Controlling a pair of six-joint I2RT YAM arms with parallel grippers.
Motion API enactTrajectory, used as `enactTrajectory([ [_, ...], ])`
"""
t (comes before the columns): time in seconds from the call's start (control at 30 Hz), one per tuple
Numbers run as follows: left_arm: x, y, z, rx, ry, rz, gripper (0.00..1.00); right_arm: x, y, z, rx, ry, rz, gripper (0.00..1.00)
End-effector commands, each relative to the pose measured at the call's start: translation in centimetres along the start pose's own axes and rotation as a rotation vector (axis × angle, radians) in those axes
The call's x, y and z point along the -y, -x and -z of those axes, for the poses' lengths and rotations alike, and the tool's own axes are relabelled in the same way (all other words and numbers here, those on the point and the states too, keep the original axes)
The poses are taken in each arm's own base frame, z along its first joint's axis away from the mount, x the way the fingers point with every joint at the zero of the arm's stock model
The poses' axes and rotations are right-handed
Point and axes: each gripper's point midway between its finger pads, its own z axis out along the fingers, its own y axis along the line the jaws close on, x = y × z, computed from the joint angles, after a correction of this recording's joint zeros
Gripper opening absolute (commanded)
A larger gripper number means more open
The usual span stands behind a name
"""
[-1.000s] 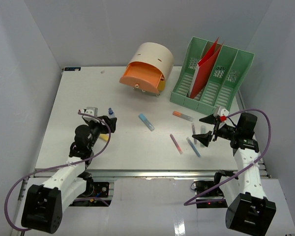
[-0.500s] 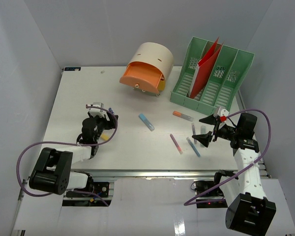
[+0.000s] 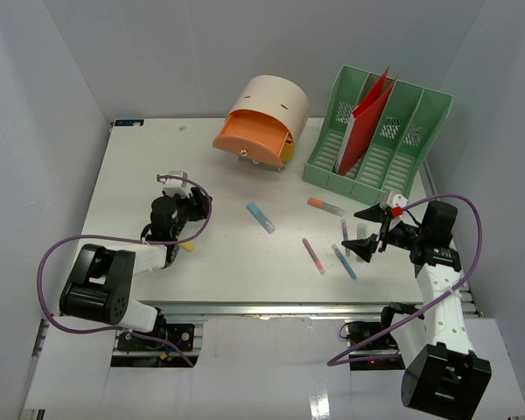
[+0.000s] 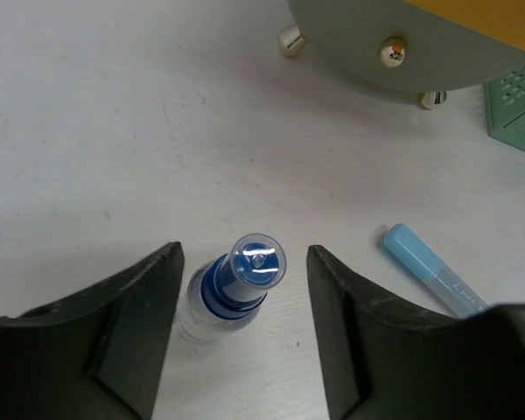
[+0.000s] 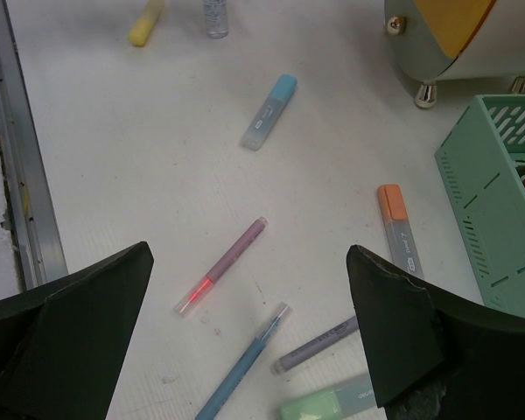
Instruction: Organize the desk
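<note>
The white desk (image 3: 149, 157) holds a small clear bottle with a blue collar (image 4: 236, 284), standing upright. My left gripper (image 4: 242, 262) is open with one finger on each side of the bottle, not touching it. In the top view the left gripper (image 3: 189, 206) covers the bottle. My right gripper (image 3: 367, 238) is open and empty above a cluster of pens. Between its fingers in the right wrist view (image 5: 249, 254) lie a pink pen (image 5: 223, 265), a blue pen (image 5: 243, 361) and a purple pen (image 5: 319, 341).
A blue highlighter (image 3: 261, 216), an orange highlighter (image 3: 325, 206), a green highlighter (image 5: 332, 404) and a yellow highlighter (image 3: 186, 246) lie on the desk. The cream drawer unit (image 3: 262, 121) with an open orange drawer and the green file rack (image 3: 376, 136) holding a red folder (image 3: 365, 118) stand at the back.
My left gripper has moved forward and slightly right, bringing its open jaws around the bottle. The right arm has not moved.
</note>
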Motion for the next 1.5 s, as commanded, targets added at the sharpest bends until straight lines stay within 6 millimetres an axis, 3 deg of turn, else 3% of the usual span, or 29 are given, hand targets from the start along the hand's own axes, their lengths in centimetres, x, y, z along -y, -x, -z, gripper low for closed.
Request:
enactTrajectory([
  [0.0, 0.1, 0.3, 0.7, -0.005, 0.018, 0.069, 0.73, -0.3, 1.4, 0.0, 0.023, 0.022, 0.042, 0.98],
  [0.17, -0.6, -0.5, 1.1, -0.022, 0.067, 0.119, 0.75, -0.4, 1.5, 0.0, 0.028, 0.029, 0.037, 0.98],
  [0.37, -0.7, -1.1, -0.3, -0.068, 0.084, 0.164, 0.67, -0.4, 1.5, 0.0, 0.028, 0.026, 0.042, 0.98],
  [0.8, -2.2, -2.1, -1.0, -0.092, 0.171, 0.193, 0.60, -0.5, 1.6, 0.0, 0.031, 0.030, 0.041, 0.98],
  [0.93, -2.2, -2.2, -1.4, -0.100, 0.170, 0.196, 0.52, -0.6, 1.7, 0.0, 0.032, 0.031, 0.047, 0.98],
  [1.23, -1.9, -1.4, -1.4, -0.083, 0.158, 0.192, 0.12, -0.7, 1.8, 0.1, 0.034, 0.031, 0.051, 0.98],
  [1.33, -0.8, -0.7, -1.1, -0.081, 0.115, 0.235, 0.01, -0.7, 1.9, 0.1, 0.035, 0.031, 0.056, 0.98],
  [1.47, 2.0, 2.0, -0.4, -0.087, 0.022, 0.352, 0.00, -0.7, 2.0, 0.1, 0.035, 0.028, 0.060, 0.98],
])
